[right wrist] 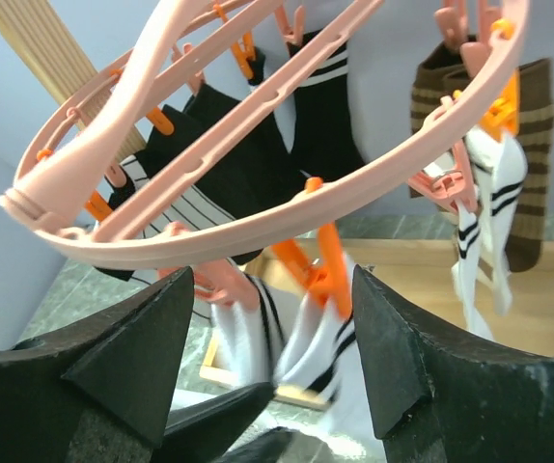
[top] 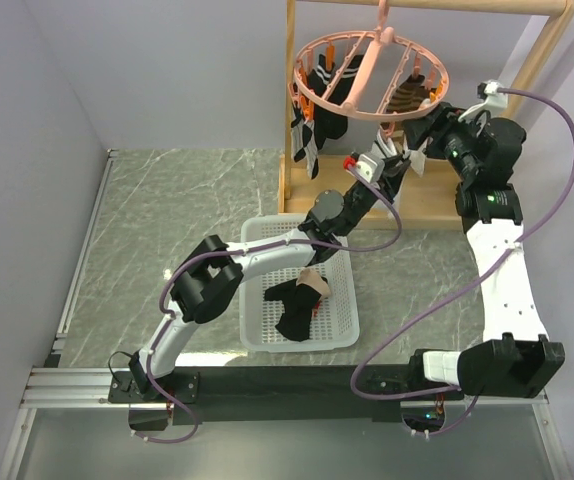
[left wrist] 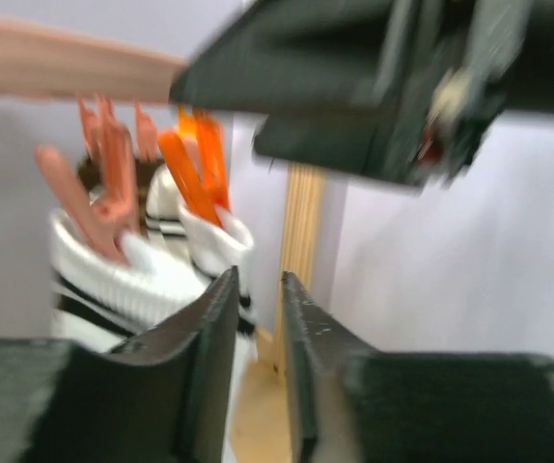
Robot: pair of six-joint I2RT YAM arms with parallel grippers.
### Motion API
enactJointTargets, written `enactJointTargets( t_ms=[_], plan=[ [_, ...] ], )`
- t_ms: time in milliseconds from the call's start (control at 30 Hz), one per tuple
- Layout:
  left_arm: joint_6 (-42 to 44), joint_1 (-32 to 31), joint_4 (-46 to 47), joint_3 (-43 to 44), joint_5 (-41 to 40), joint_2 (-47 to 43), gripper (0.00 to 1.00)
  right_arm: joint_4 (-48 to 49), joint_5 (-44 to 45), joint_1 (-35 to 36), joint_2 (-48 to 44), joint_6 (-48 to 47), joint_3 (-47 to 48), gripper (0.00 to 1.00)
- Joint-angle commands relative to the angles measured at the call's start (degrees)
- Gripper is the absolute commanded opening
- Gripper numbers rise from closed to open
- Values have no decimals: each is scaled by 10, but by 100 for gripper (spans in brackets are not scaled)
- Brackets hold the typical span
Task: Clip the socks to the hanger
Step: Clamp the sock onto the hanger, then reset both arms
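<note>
Hanging from the top bar of a light wooden rack [top: 550,45], the pink ring hanger [top: 369,70] sits at the far side of the green marbled table [top: 187,200], with both arms reaching up to its near rim. Black socks [top: 332,92] hang in its middle, a white sock with black stripes [top: 305,142] dangles off its left edge, and a brown striped sock [top: 407,98] hangs on the right. The left gripper [left wrist: 258,285] is just under the rim with its claw slightly released: the two dark fingers [left wrist: 205,347] stand a narrow slit apart with nothing between them. In its blurred wrist view, white striped socks [left wrist: 132,280] are pinned by orange clips [left wrist: 192,169] just beyond the fingertips. The right gripper [right wrist: 272,280] is released wide, grasping nothing. The ring passes above the gap between its fingers, and an orange clip [right wrist: 320,272] there grips a white striped sock [right wrist: 306,352] that hangs blurred between them, touching neither as far as can be told. Near the arm bases a white plastic basket [top: 352,300] holds a black sock [top: 292,308] and a tan one [top: 315,282]. No lettering is sharp enough to read.
</note>
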Motion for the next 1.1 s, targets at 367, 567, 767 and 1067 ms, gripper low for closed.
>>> enactJointTargets(
  t_ms=[367, 567, 767, 1067],
  plan=[
    [-201, 62, -177, -122, 151, -192, 76, -55, 114, -3, -111, -50, -2, 78],
    [-283, 154, -238, -182, 268, -285, 94, -2, 140, -3, -193, -47, -92, 82],
    [-258, 204, -365, -237, 271, -384, 94, 111, 100, -2, -289, -15, -233, 83],
    [-247, 285, -454, -387, 229, -551, 98, 192, 98, 3, -381, 48, -387, 83]
  ],
)
